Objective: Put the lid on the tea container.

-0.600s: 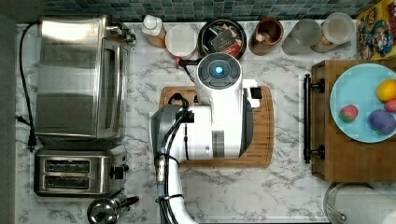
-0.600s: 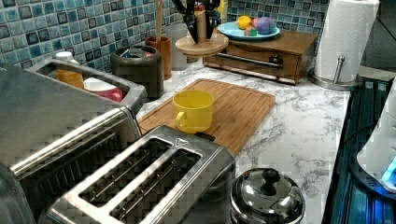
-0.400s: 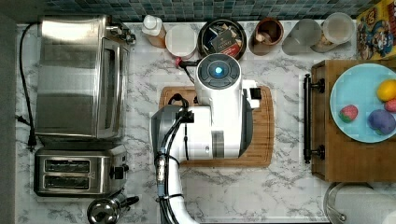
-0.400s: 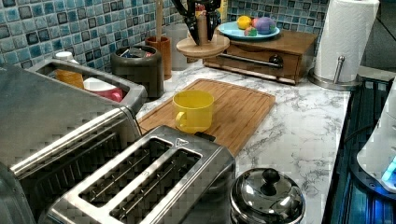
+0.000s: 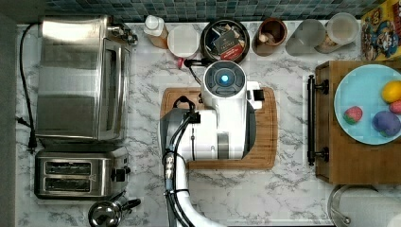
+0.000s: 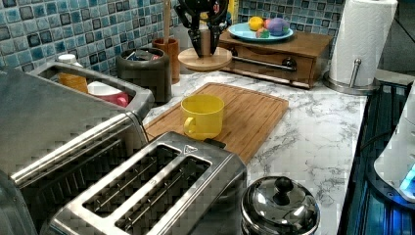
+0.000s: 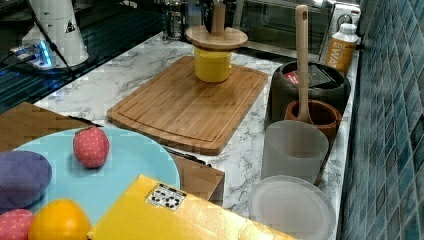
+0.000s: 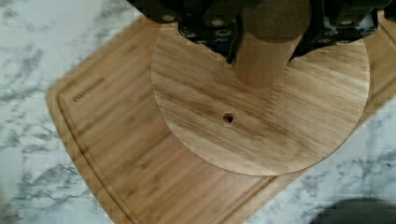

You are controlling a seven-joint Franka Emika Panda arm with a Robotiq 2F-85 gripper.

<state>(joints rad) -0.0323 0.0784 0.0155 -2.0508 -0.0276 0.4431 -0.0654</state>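
The gripper [image 8: 264, 28] is clamping the wooden knob of the lid [image 8: 261, 107] between its fingers and holding the disc level in the air. The lid is hanging above the cutting board [image 6: 249, 112] and, in the right view, just over the yellow mug [image 7: 212, 64]. It is touching neither.

Compared with a moment ago the change is slight. In the left view the lid [image 6: 204, 58] is sitting a little lower and further toward the left view's left. In the top view the arm [image 5: 222, 113] is showing a small shift away from the tiled wall. That is mainly a descent, not a drift toward the near side.

The tea container [image 5: 225, 40] is standing open at the far edge of the counter against the wall, with packets showing inside, between a white-topped jar [image 5: 183, 40] and a wooden cup [image 5: 269, 34]. The lid is not yet over it — so the carry is probably still needing a move toward the wall before any lowering onto it.
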